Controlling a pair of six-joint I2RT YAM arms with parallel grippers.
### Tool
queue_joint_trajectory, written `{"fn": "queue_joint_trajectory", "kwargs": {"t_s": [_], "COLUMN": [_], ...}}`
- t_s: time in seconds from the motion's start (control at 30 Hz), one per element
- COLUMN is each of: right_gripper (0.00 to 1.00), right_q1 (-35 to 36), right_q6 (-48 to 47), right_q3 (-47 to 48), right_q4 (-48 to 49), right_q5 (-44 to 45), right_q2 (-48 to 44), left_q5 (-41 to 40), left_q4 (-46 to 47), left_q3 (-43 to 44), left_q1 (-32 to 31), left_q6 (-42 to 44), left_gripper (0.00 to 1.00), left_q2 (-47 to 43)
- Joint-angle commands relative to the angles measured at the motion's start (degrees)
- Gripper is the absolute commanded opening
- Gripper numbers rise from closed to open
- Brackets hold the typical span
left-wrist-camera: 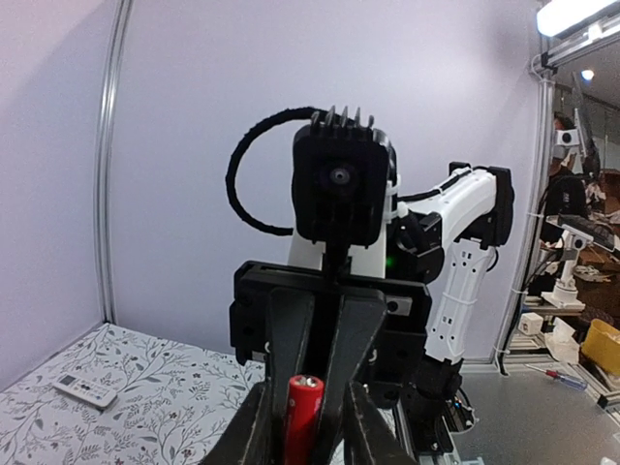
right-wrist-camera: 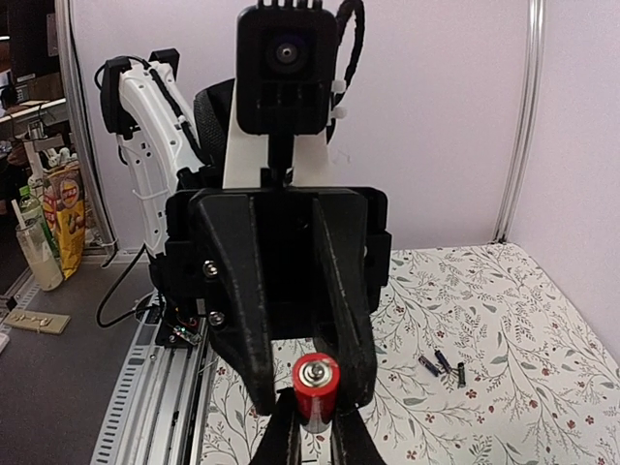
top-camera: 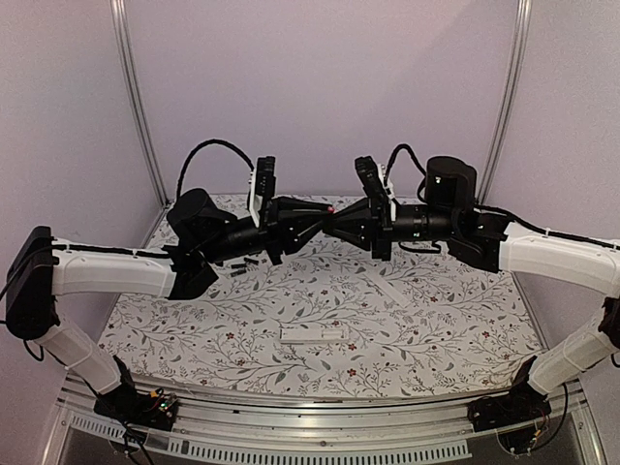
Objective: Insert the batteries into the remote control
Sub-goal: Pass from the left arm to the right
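Note:
My two grippers meet tip to tip in mid-air above the table, with a red battery between them. The right gripper is shut on the battery, its fingertips pressed against both sides. The left gripper stands slightly open around the same battery, with a thin gap showing beside it. A long white remote control lies on the flowered table below and nearer the front. Several small dark batteries lie loose on the cloth under the left arm.
A shorter white piece lies at an angle on the right half of the table. Walls and metal posts close the back and sides. A slotted rail runs along the near edge.

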Motion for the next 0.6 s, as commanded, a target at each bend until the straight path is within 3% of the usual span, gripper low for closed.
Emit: {"fn": "queue_joint_trajectory", "kwargs": {"t_s": [0.0, 0.17, 0.4, 0.57], "right_gripper": [0.0, 0.0, 0.0, 0.0], "right_q1": [0.18, 0.09, -0.03, -0.09], "right_q6": [-1.02, -2.6, -6.87, -10.75], "right_q3": [1.49, 1.46, 2.68, 4.34], "right_q4": [-1.13, -4.49, -15.89, -29.57], "right_q5": [3.02, 5.68, 14.83, 22.63], "right_q2": [0.53, -0.08, -0.34, 1.22], "left_q5": [0.6, -0.44, -7.49, -17.35], "left_q4": [-2.11, -3.4, -12.59, -34.13], "left_q3": [-0.06, -0.99, -4.32, -6.32], "left_q1": [-0.93, -0.76, -0.59, -0.6], "left_q6": [-0.6, 0.89, 5.96, 14.42], "left_gripper": [0.35, 0.61, 0.67, 0.72], "left_q2": [0.55, -1.24, -6.94, -12.33]}}
